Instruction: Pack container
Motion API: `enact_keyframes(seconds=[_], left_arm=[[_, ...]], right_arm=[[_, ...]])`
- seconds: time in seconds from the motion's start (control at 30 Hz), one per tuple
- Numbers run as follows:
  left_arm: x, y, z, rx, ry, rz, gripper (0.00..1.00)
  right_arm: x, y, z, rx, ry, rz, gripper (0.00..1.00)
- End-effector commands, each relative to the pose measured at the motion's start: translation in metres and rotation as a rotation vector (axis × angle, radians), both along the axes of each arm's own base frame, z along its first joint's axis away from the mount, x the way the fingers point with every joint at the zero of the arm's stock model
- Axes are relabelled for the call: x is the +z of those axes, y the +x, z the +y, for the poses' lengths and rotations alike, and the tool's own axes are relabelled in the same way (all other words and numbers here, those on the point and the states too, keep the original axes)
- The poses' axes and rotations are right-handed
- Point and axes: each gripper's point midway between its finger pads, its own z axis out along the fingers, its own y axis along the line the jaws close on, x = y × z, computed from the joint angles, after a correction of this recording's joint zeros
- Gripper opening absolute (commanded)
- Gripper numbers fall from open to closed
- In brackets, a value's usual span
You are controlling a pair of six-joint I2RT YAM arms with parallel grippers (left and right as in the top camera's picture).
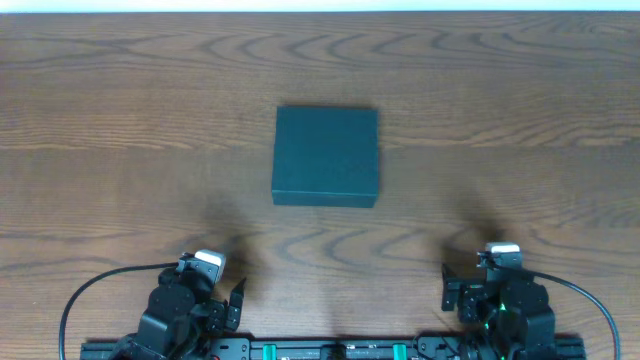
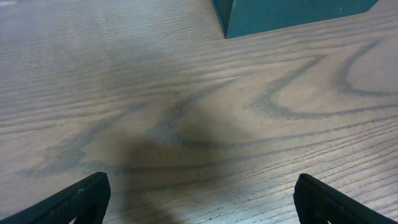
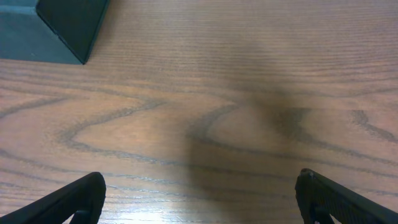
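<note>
**Container shut, both hands wide open**

So the container [image 1: 326,156] sat with its lid closed just above the middle of the overhead frame, on the wood-grain surface [image 1: 520,120]. The left hand [image 2: 202,202] and right hand [image 3: 200,199] were down at the bottom edge, well apart from it. Both had fingers spread wide, gripping nothing. The left wrist view caught the container's corner at upper right, and the right wrist view caught it at upper left.

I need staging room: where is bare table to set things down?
Bare table left, right and behind the container, plus the strip between it and the left gripper and right gripper. Crowded only along the near edge, around them.
</note>
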Motion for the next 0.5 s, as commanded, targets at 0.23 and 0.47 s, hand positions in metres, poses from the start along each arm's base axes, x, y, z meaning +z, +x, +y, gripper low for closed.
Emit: enact_keyframes(seconds=[0.23, 0.47], left_arm=[[-0.0136, -0.0003, 0.0047, 0.009, 0.037, 0.019, 0.95], [-0.0136, -0.0002, 0.0049, 0.01, 0.037, 0.018, 0.95]], right_arm=[[-0.0015, -0.001, 0.0011, 0.014, -0.004, 0.002, 0.99], [-0.0015, -0.001, 0.0011, 0.014, -0.004, 0.002, 0.99]])
